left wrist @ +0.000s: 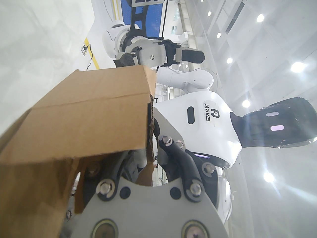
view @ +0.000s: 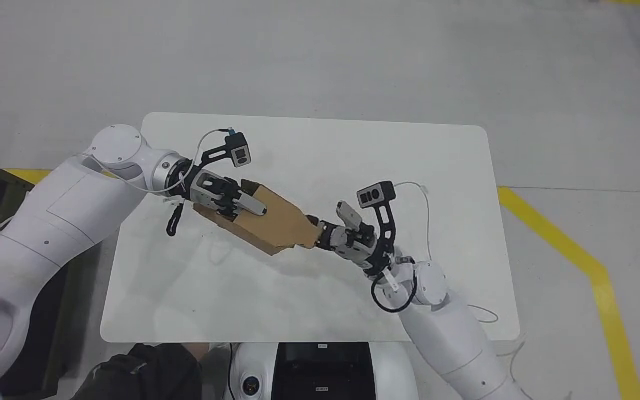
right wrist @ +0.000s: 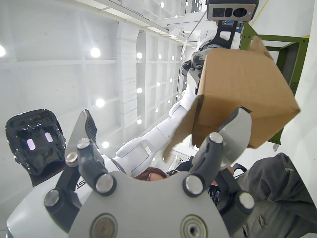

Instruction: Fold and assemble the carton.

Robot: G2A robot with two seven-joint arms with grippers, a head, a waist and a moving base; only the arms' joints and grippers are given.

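A brown cardboard carton point(view: 270, 220) hangs above the white table point(view: 420, 160), held between my two arms. My left gripper point(view: 232, 198) grips the carton's left end, shut on a wall of it. In the left wrist view the cardboard point(left wrist: 86, 115) covers one finger, and the other finger point(left wrist: 173, 147) presses on its edge. My right gripper point(view: 335, 232) stands open at the carton's right end. In the right wrist view one fingertip point(right wrist: 237, 125) rests against the carton point(right wrist: 242, 87) beside a loose flap point(right wrist: 183, 127), while the other fingertip point(right wrist: 85, 122) is far off it.
The table's bare top lies all around under the carton. Yellow floor tape point(view: 565, 245) runs past the table's right side. A green metal frame point(right wrist: 292, 48) stands behind the carton in the right wrist view.
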